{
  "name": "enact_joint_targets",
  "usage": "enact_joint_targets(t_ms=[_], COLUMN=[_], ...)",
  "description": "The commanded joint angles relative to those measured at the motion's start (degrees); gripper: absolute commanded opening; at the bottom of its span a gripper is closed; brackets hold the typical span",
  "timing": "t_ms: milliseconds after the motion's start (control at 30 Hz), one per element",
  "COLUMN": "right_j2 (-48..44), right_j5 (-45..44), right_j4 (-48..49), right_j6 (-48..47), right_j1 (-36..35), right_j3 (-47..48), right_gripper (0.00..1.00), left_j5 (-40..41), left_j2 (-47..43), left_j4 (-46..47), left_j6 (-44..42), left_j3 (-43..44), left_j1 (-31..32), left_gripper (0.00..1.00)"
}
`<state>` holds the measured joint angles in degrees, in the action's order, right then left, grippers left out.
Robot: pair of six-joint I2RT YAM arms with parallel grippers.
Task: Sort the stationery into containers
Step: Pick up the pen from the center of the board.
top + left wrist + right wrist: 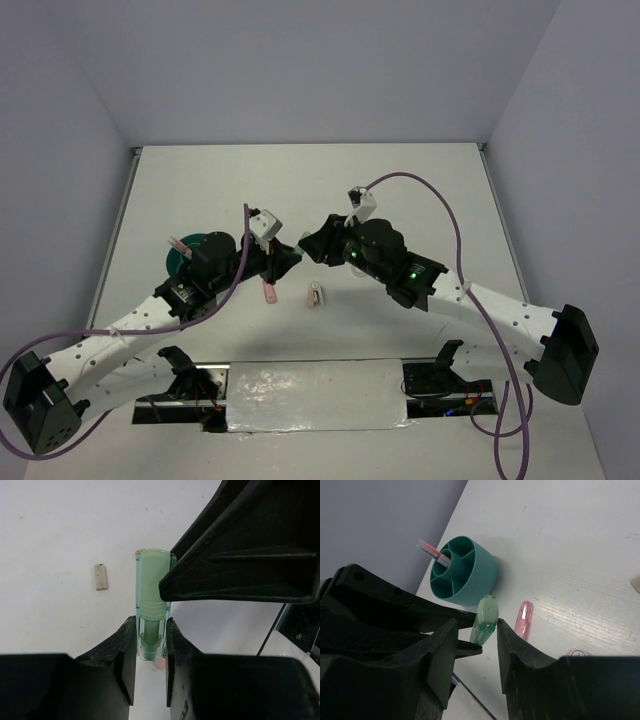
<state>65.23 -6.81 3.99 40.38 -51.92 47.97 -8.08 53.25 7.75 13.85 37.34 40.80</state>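
Progress is slight as far as can be seen: at the left, the teal organizer (480, 575) stands close to the table's (420, 200) left edge and the wall, and only a thin pink pen (432, 551) shows in one of its compartments, leaning out over the rim. The other compartments visible from the right wrist look empty. Just right of it, the left gripper (150, 645) has its fingers clamped on the lower end of the mint-green tube (152, 590), held off the table at mid-table. The pink stick (523, 620) lies loose on the surface below the left gripper, and the pink-white clip (314, 295) lies near it to the right. A beige block (101, 576) also lies unsorted, seen only from the left wrist. Further right, the right gripper (477, 625) meets the left one nose to nose, its fingers apart on either side of the tube's free end; whether either pad touches it I cannot tell. So most pieces are left to sort. Room is tight where the two grippers meet, and the left arm covers much of the organizer from above. The far and right parts of the table offer open surface.
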Motion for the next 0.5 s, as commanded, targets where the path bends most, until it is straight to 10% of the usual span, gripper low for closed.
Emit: enact_joint_targets(t_ms=[0,233,300,367,467], right_j2=[0.16,1.91,2.53,2.79,2.27], right_j5=[0.04,2.23,2.68,3.03,3.82], right_j4=[4.71,6.38,6.56,7.34,10.33], right_j6=[-0.21,-1.97,-1.80,-2.06,-4.42], right_j1=[-0.38,-0.64,-0.55,-0.55,-0.64], right_j3=[2.13,3.10,3.36,3.19,2.40], right_gripper=[0.43,0.35,0.00,0.00,0.00], left_j5=[-2.46,-4.76,-4.49,-4.32,1.27], left_j2=[-1.22,-2.45,-3.06,-3.33,-3.60], left_j4=[3.68,4.56,4.03,3.24,0.27], left_j6=[0.66,0.83,0.74,0.66,2.58], left_j3=[0.10,-0.87,-0.61,-0.17,2.28], left_j1=[0.34,0.34,0.42,0.42,0.51], left_gripper=[0.00,0.00,0.00,0.00,0.41])
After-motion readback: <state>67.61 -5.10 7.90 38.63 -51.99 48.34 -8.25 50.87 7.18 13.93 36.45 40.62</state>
